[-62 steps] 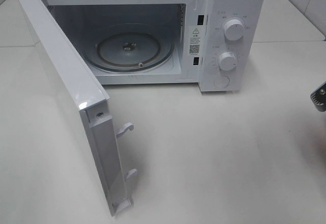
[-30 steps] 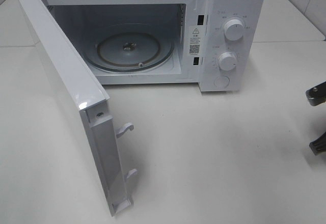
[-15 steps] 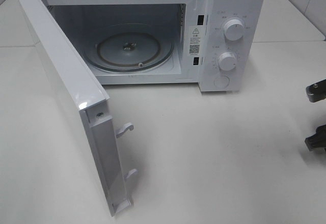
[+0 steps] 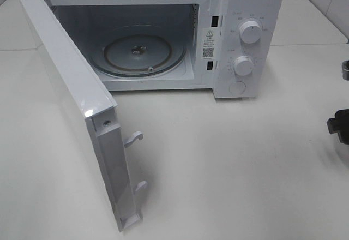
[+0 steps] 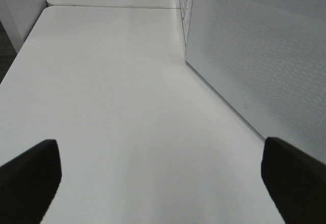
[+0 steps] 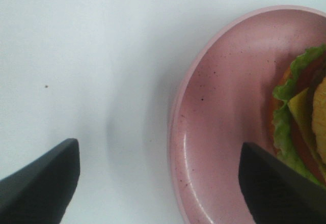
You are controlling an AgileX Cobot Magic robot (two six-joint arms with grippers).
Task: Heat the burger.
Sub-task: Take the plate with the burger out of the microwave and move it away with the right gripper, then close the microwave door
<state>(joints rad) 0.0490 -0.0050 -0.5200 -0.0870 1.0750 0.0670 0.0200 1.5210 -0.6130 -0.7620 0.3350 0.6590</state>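
The burger shows only in the right wrist view, as green lettuce, a yellow layer and a bit of bun on a pink plate. My right gripper is open above the plate's rim, one finger over the plate and the other finger over bare table. In the high view only parts of the right gripper show, at the right edge; burger and plate are out of that frame. The left gripper is open over bare table, beside the microwave door.
A white microwave stands at the back with its door swung open toward the front left. Its glass turntable has nothing on it. Two latch hooks stick out of the door's edge.
The right gripper's jaws have stayed wide apart. In the high view it has drifted toward the right edge. The microwave and the left arm have not moved.
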